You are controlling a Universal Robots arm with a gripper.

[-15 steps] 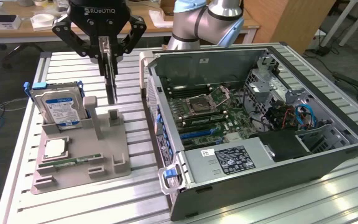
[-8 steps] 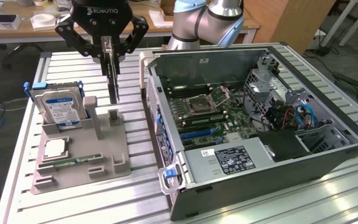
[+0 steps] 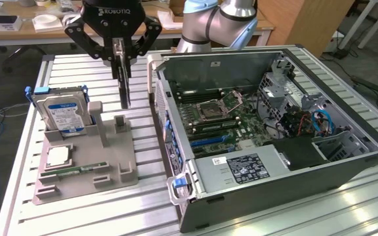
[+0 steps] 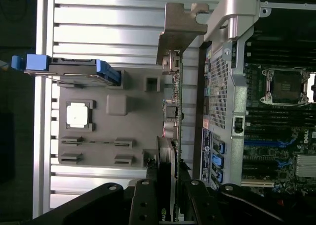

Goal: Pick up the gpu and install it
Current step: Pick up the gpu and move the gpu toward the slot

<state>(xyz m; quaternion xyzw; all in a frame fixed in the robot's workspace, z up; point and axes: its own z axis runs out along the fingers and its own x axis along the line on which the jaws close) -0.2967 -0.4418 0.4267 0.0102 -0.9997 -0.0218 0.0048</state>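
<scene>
**Exterior view**
- Pincer (image 3: pixel 118 49): you have it closed on the gpu (image 3: pixel 124 88), one finger on each flat face.
- Gpu: it hangs upright and edge-on. Its lower end is above the grey holder tray (image 3: pixel 110 157) and seems clear of it, just beside the open computer case (image 3: pixel 346 123).
- Tray, on the slatted bench (image 3: pixel 18 196): a hard drive (image 3: pixel 61 115) with a blue label stands in its slot. A processor chip (image 3: pixel 57 156) lies flat and a green memory stick (image 3: pixel 77 169) stands on its long edge.
- Case: it lies on its side, with the motherboard (image 3: pixel 222 118) exposed.

**Wrist view**
- Pincer (image 4: pixel 168 183): its dark fingers (image 4: pixel 145 200) clamp the gpu (image 4: pixel 177 111).
- Gpu: it runs away from the camera and ends in its pale metal bracket (image 4: pixel 182 22). It lies between the tray (image 4: pixel 116 106) and the case wall (image 4: pixel 232 62).
- You also see the hard drive (image 4: pixel 74 67), the processor chip (image 4: pixel 79 113) and the motherboard's empty processor socket (image 4: pixel 286 86).
</scene>
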